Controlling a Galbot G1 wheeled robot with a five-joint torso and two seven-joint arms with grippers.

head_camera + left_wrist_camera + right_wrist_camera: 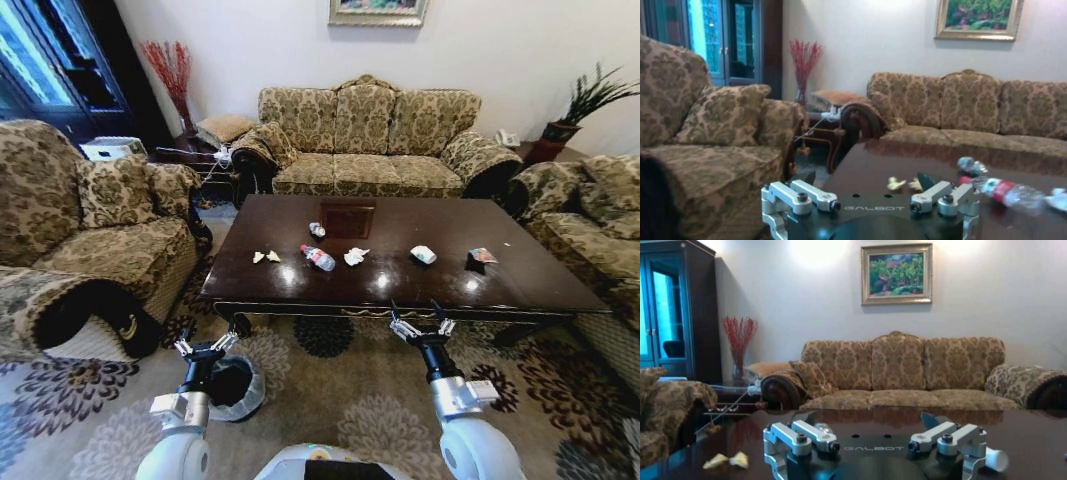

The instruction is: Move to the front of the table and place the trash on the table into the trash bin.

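Head view: trash bin by the open, empty left gripper; right gripper open too.

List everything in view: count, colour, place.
table: one, dark reddish-brown, ahead of the robot
bottle: one, clear with red label, lying mid-table
small bottle: one, clear, just behind it
tissue: one crumpled white wad right of the bottle
paper cup: one, white, farther right
scraps: two, yellowish, left of the bottle
wrapper: one, colourful, right part of table
bin: one, dark with pale liner, on the carpet by the table's near left corner
sofa: one, patterned gold, behind table
armchairs: two, same fabric, at both sides
left gripper: open, above the bin
right gripper: open, at the table's near edge
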